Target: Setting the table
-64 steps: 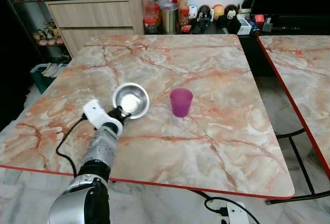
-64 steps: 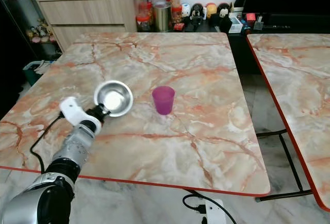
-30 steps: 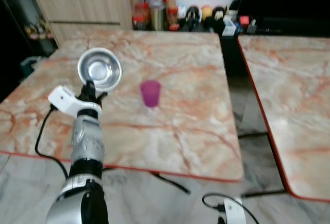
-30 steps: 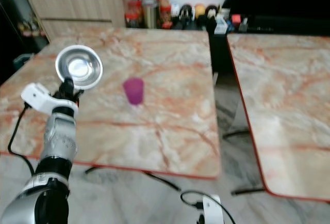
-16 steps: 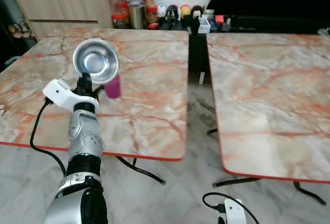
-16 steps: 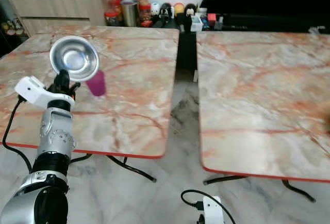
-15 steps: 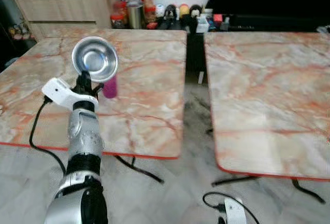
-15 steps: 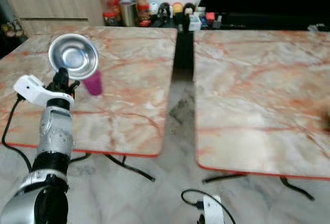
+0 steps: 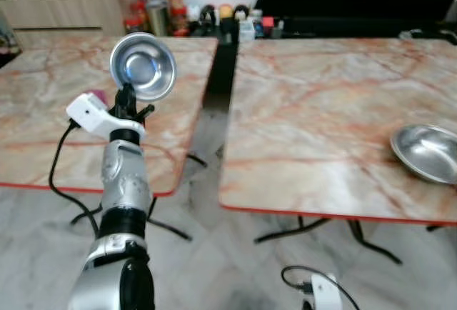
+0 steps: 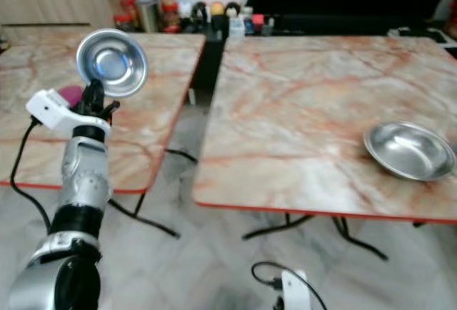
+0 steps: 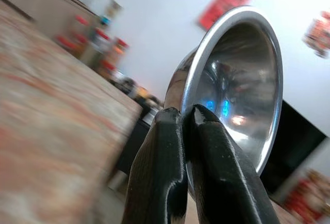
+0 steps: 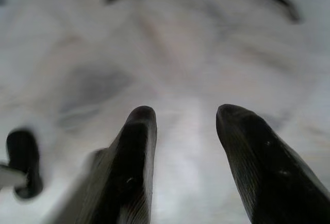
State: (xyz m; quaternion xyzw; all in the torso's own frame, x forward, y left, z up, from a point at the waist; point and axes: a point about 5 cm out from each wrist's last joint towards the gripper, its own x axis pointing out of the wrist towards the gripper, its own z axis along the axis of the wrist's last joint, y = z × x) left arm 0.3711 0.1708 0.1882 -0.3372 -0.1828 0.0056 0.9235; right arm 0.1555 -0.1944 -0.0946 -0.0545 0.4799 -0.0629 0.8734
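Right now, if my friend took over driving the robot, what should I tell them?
Left gripper: shut on the rim of the small steel bowl, held up in the air on edge, over the left table.
Right gripper: open, empty, pointing at the floor.
A wide steel dish already sits on the right table. The purple cup stands on the left table.
Left to do: probably set the bowl down on the right table.

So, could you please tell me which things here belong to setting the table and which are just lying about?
Part of the job:
- steel bowl pinched at its rim by the left claw
- second steel bowl on the right-hand table
- purple cup

Lying about:
- jars and figurines behind the tables
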